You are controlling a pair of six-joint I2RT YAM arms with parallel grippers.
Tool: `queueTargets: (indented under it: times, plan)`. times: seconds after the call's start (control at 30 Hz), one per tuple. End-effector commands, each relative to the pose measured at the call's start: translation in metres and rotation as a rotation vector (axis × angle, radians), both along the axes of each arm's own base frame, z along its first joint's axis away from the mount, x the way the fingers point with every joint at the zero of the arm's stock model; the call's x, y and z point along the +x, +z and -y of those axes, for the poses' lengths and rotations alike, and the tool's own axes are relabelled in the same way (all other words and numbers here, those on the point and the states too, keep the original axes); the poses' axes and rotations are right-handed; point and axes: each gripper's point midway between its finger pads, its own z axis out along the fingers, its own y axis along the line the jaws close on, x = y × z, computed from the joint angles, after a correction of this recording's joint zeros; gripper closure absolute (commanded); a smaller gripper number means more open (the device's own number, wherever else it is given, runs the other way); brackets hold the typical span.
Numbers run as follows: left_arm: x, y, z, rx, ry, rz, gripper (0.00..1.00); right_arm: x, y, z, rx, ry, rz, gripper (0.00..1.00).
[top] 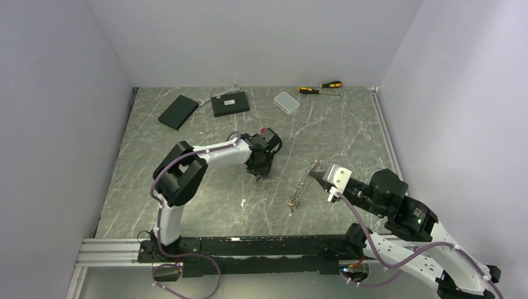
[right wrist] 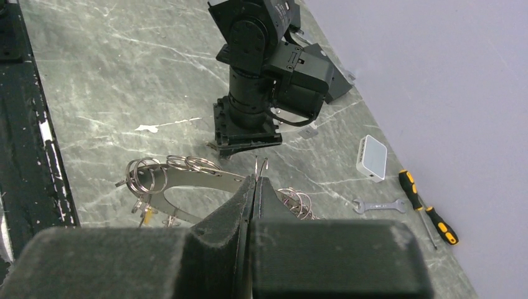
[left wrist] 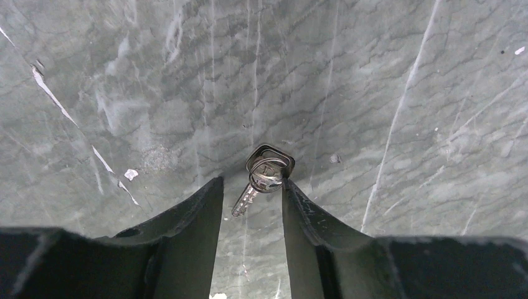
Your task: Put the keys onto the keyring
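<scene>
Right pincer (right wrist: pixel 255 182) tight on keyring (right wrist: pixel 193 180)

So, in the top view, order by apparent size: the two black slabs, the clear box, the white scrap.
Largest: left black slab and right black slab, too alike to rank.
Then clear box.
Smallest: white scrap.

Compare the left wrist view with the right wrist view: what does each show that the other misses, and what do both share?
Only the left wrist view: a silvery key on a small ring, lying on the table between the fingers of the open left claw.
Only the right wrist view: the right claw shut on the keyring, plus a pale box, a wrench and two screwdrivers.
Both: the grey marbled table and the left claw, which the right wrist view sees from outside.
</scene>
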Motion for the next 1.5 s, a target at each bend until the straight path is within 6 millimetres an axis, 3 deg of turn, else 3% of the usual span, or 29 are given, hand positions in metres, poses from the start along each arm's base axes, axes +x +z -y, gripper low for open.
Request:
queueTargets:
  times: [0.0,0.43,0.93,1.17,1.47]
  plan:
    - [0.01,0.008,0.011,0.003,0.01,0.062,0.57,-0.004,0.033,0.004,0.095,0.0,0.047,1.0]
    - [0.014,0.002,0.013,0.064,0.008,0.105,0.7,-0.005,0.033,0.004,0.092,0.0,0.046,1.0]
    - [0.02,0.021,0.011,0.061,0.0,0.171,1.0,-0.003,0.029,0.003,0.084,0.0,0.043,1.0]
    - [0.022,0.038,0.009,0.041,-0.015,0.23,1.0,-0.003,0.029,0.003,0.089,-0.002,0.039,1.0]
    - [0.023,0.075,0.002,-0.029,-0.083,0.37,1.0,-0.004,0.029,0.002,0.093,0.007,0.038,1.0]
